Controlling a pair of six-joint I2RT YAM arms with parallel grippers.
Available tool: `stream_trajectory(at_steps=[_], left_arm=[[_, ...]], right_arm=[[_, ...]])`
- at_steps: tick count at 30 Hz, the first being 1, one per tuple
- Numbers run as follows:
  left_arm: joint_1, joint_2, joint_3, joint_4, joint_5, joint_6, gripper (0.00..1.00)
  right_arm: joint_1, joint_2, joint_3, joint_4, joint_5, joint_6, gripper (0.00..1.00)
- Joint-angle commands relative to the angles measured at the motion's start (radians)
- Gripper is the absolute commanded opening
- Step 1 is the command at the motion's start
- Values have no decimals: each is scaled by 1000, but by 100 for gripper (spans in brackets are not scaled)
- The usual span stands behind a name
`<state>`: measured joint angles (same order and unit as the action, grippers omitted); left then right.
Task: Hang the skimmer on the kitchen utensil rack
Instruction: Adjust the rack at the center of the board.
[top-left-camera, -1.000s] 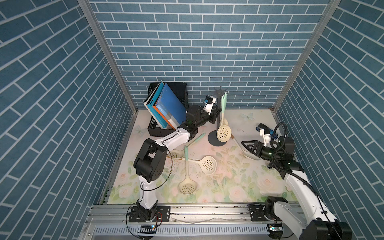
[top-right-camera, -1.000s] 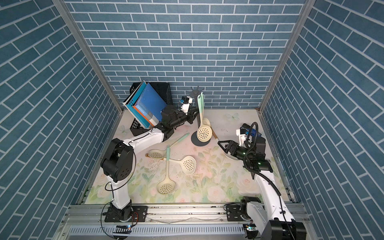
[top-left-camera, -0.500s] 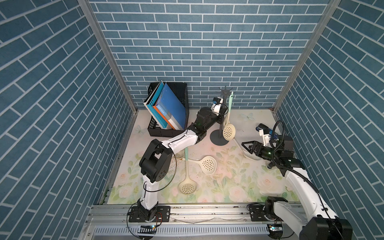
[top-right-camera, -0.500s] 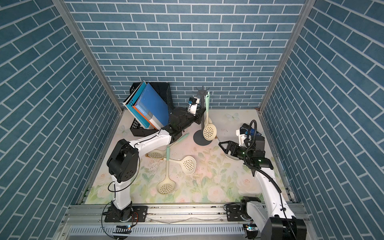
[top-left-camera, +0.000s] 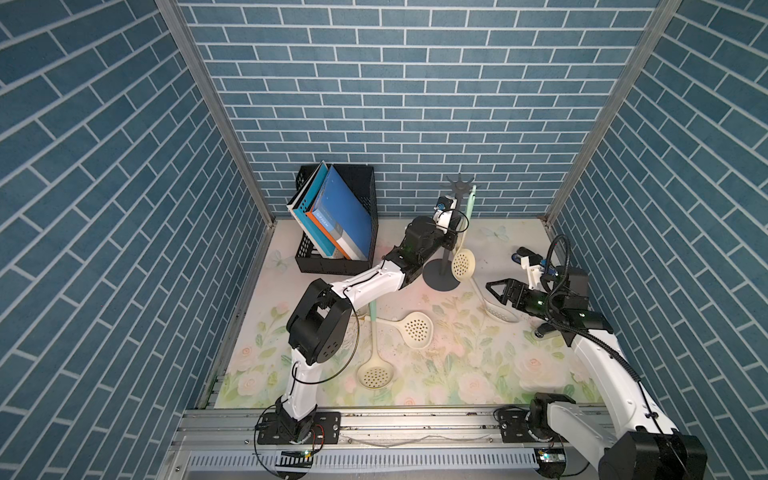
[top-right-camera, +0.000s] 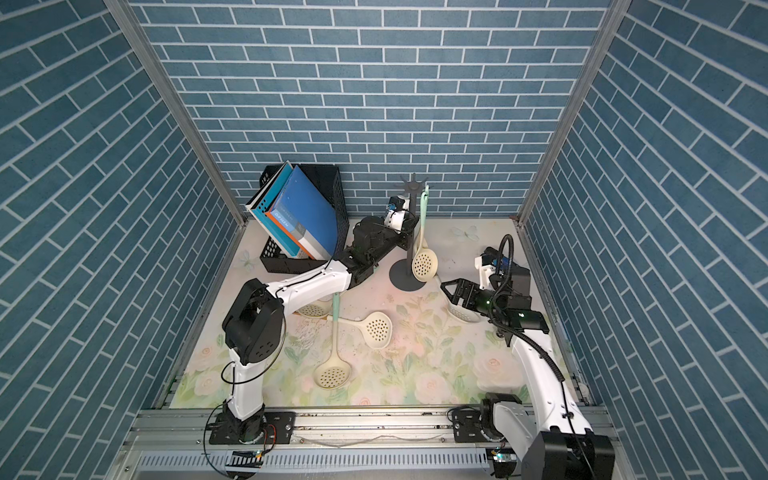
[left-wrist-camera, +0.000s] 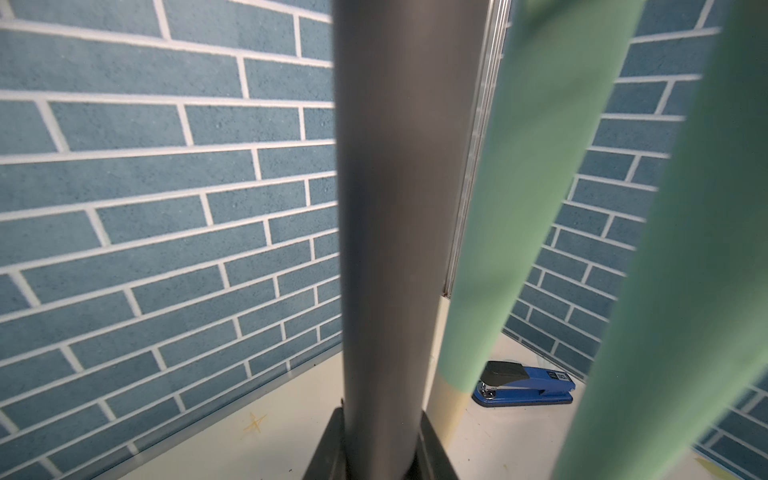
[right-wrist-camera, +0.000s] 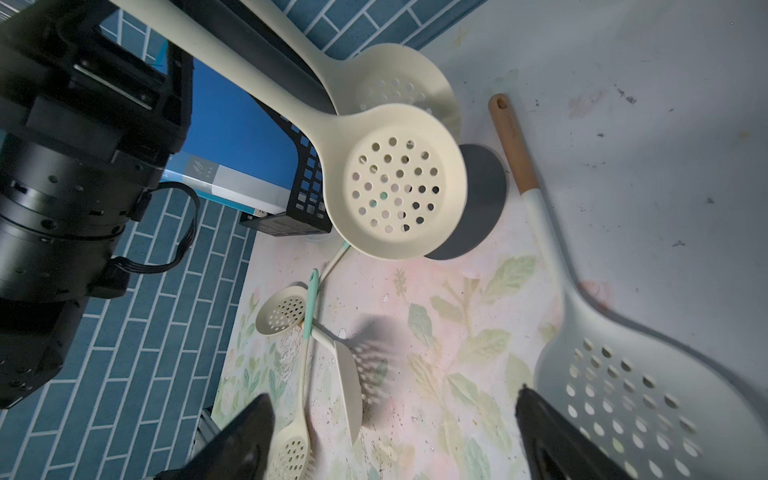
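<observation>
Blue brick walls (top-left-camera: 415, 104) stand around a flowery mat (top-left-camera: 457, 374). Left of the kitchen utensil rack (top-left-camera: 460, 189), a black mesh box (top-left-camera: 332, 264) holds blue folders (top-left-camera: 345, 216). The skimmer (top-left-camera: 463, 262) hangs from the rack's top, with its bowl just over the base. The left gripper (top-left-camera: 451, 237) sits narrow at the pole, and I cannot tell if it grips. Right of the rack, the right gripper (top-left-camera: 492, 293) is wide and holds nothing.

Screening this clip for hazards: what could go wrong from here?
1. The left gripper looks clamped on the kitchen utensil rack at its pole; arm drift could tip it.
2. Two hanging skimmers could swing off if it jolts.
3. The wooden-handled skimmer lies beside the rack's base; the open right gripper lifting it might nudge it.
</observation>
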<state>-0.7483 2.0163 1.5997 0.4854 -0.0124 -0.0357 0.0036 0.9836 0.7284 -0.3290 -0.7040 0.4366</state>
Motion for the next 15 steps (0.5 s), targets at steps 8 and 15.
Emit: stream_trajectory(at_steps=[8, 15], left_arm=[[-16, -19, 62, 81, -100, 53, 9], [-16, -32, 32, 81, -110, 51, 44]], right_arm=[[-2, -2, 39, -44, 10, -63, 97], [-1, -34, 39, -42, 31, -72, 99]])
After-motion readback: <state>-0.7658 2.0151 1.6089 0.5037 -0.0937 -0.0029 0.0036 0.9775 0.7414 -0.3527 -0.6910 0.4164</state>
